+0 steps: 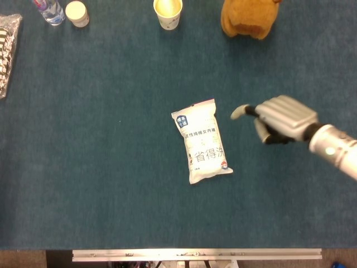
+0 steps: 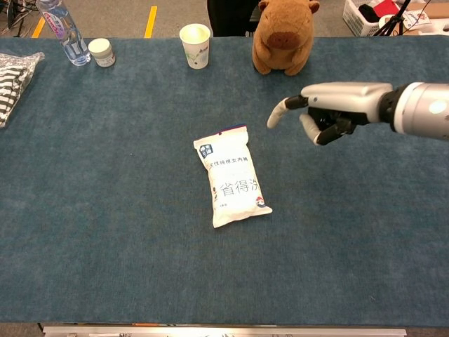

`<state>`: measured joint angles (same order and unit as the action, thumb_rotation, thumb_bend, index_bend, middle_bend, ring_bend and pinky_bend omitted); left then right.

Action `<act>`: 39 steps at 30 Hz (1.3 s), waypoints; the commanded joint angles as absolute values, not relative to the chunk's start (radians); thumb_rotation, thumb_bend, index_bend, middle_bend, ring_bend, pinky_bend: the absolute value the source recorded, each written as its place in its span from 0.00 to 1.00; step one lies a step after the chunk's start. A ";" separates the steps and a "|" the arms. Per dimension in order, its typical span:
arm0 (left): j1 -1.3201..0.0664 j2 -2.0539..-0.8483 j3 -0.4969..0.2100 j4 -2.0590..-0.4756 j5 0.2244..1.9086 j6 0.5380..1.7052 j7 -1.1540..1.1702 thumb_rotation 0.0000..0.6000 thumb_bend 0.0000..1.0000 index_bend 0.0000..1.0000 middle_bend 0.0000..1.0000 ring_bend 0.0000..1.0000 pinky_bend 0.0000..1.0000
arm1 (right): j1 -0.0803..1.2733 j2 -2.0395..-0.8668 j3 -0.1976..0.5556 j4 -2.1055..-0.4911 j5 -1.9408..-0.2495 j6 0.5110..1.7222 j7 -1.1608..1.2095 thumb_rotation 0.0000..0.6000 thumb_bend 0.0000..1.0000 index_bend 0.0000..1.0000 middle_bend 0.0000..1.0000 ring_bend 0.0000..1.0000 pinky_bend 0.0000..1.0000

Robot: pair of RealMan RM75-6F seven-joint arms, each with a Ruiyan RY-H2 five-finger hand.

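The right robot hand (image 1: 281, 118) hangs above the worktop (image 1: 100, 167) to the right of the white pouch (image 1: 202, 147), holding nothing. One finger (image 2: 279, 111) sticks out toward the pouch while the others are curled in under the palm, so it is closer to a pointing fist than a spread palm. In the chest view the robot hand (image 2: 333, 112) sits clear of the cloth surface, and the fingertip is near the pouch's upper right corner but apart from it. The left robot hand shows in neither view.

The pouch (image 2: 232, 176) lies flat near the middle of the worktop, slightly askew, its printed face up (blue label at the top left corner).

Further out, along the far edge, stand a paper cup (image 2: 195, 45), a brown plush animal (image 2: 283, 36), a small white jar (image 2: 102, 52) and a water bottle (image 2: 64, 29); a striped bag (image 2: 15, 76) lies at the far left.

As a judgement: with only one finger extended, any push on the soft pouch would likely land off-centre and spin it rather than slide it straight. A low approach could also drag the fingertip across the cloth, or snag the crimped edge and fold the pouch over.
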<state>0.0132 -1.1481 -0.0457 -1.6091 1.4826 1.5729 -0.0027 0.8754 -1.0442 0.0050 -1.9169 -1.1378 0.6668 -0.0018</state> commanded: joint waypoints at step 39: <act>-0.065 -1.192 -0.067 -1.659 1.530 1.547 0.057 1.00 0.00 0.43 0.36 0.38 0.67 | 0.215 -1.063 -0.102 -1.751 -1.570 1.409 -0.357 1.00 0.46 0.41 0.28 0.23 0.38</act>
<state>-0.0656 -1.1919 -0.0673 -1.6592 1.5306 1.5458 0.0581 0.2270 -1.0440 -0.1084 -1.7701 -1.5739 1.4117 -0.3703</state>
